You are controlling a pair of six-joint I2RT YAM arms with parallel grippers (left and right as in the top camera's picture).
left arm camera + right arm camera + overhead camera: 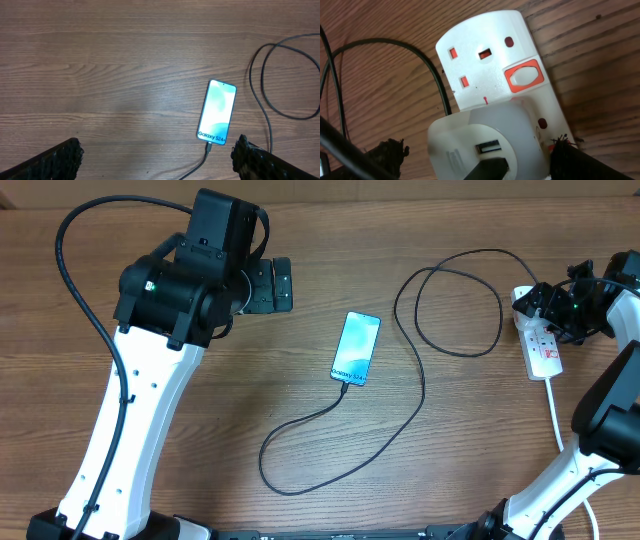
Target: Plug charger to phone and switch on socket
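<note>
Right gripper (477,155) released, fingers either side of a white adapter (470,127) seated on the socket (485,75), at 3 o'clock on the table (470,470). Left gripper (155,160) released, empty, at 10 o'clock of the phone (216,111), mid-table. Charger (420,380) tip sits in the phone's 6 o'clock edge; cable loops toward the socket.

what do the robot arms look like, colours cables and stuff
Left arm and right arm: white links, black joint housings, each with a small green light. A thick black cable loops off the left one. Fingers are black, rough-textured.
</note>
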